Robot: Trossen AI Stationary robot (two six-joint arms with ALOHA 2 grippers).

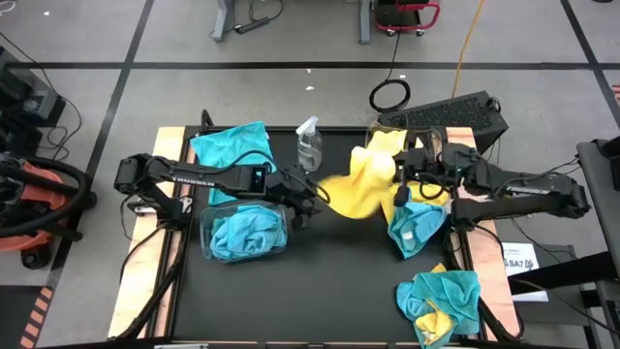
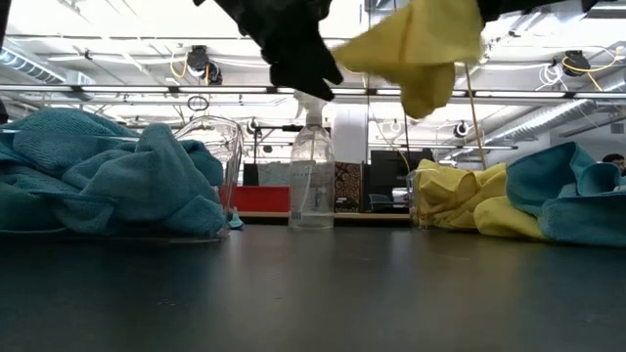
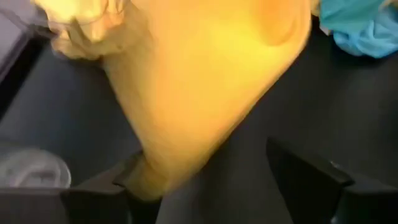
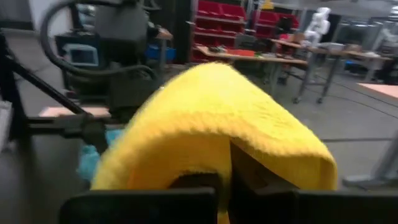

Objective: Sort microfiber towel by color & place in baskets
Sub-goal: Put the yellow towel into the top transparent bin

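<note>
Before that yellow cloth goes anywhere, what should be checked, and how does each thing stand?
1. Right gripper shut on the yellow cloth: ok.
2. Left gripper jaws open, though a corner lies against one: ok.
3. Cloth lifted off the table: ok.
4. Bin of yellow cloths has room: cannot tell.
5. Spray bottle stands upright, close beside the cloth's path: ok.
6. Blue cloths in left bin: ok.

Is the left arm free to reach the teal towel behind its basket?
Probably yes: the left hand is open, letting go of the yellow towel, and that teal towel lies uncovered beside the arm.
</note>
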